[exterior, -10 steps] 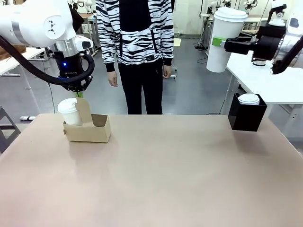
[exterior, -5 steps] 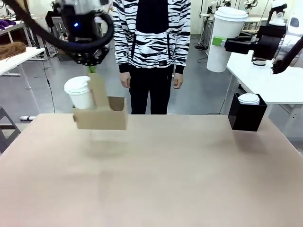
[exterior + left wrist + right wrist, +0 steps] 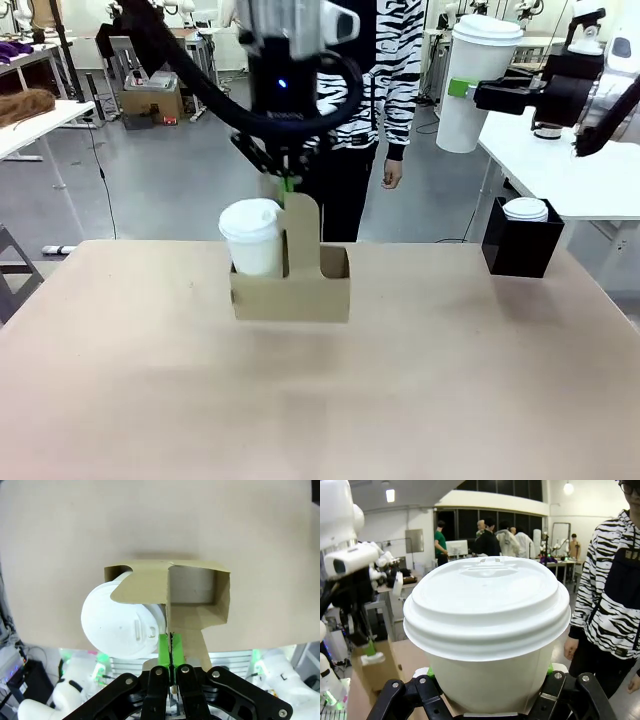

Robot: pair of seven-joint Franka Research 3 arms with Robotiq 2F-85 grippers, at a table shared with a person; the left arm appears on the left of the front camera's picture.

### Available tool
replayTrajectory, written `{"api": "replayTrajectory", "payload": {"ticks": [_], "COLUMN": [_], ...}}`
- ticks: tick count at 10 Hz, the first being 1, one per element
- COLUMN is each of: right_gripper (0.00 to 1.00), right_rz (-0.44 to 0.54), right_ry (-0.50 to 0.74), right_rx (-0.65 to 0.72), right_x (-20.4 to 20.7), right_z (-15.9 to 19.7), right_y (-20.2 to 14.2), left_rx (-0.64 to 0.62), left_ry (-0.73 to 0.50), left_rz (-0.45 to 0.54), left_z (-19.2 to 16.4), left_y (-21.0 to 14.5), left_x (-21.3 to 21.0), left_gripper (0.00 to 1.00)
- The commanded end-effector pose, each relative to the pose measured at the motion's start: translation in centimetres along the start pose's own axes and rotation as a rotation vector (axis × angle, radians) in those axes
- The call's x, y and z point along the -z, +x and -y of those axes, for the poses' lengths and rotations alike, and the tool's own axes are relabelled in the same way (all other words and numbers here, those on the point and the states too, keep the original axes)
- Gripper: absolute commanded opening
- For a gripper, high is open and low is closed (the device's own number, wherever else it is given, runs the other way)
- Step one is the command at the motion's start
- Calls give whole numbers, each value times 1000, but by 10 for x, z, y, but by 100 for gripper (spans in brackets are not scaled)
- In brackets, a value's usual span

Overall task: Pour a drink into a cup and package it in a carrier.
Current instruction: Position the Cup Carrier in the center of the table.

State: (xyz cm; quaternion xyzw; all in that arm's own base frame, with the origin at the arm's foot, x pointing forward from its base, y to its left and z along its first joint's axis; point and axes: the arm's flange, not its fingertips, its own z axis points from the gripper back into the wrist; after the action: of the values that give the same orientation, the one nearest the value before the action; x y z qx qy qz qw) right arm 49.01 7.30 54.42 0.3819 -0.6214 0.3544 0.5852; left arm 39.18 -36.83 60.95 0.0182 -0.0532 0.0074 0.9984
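Note:
The brown cardboard carrier hangs just above the middle of the table, and my left gripper is shut on the top of its tall handle. One slot holds a white lidded cup; the other slot is empty. The left wrist view looks down on the carrier, the cup's lid and the left gripper pinching the handle. My right gripper is raised at the upper right, shut on a second white lidded cup, which looms large between the right gripper's fingers. The drink is out of view.
A black square box with white lids in it stands at the table's far right corner. A person in a striped top stands behind the far edge. A white side table stands at the right.
My left arm has lifted the carrier with its cup off the table's far left and carried it right to the middle. The right arm has not moved.

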Motion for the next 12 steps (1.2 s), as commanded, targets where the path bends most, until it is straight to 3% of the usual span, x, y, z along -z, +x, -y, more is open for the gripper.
{"api": "replayTrajectory", "payload": {"ticks": [1,8,12], "right_gripper": [80,80,80], "right_rz": [2,2,2], "right_ry": [-15,-15,-15], "right_rx": [-13,-13,-13], "right_x": [3,3,3], "right_z": [1,1,1], "right_y": [3,3,3], "left_rx": [-52,-22,-3], "left_ry": [-3,47,30], "left_rz": [-17,-4,-29], "left_z": [15,47,52], "left_y": [10,-4,-2], "left_x": [18,116,112], "left_gripper": [2,2,2]}}
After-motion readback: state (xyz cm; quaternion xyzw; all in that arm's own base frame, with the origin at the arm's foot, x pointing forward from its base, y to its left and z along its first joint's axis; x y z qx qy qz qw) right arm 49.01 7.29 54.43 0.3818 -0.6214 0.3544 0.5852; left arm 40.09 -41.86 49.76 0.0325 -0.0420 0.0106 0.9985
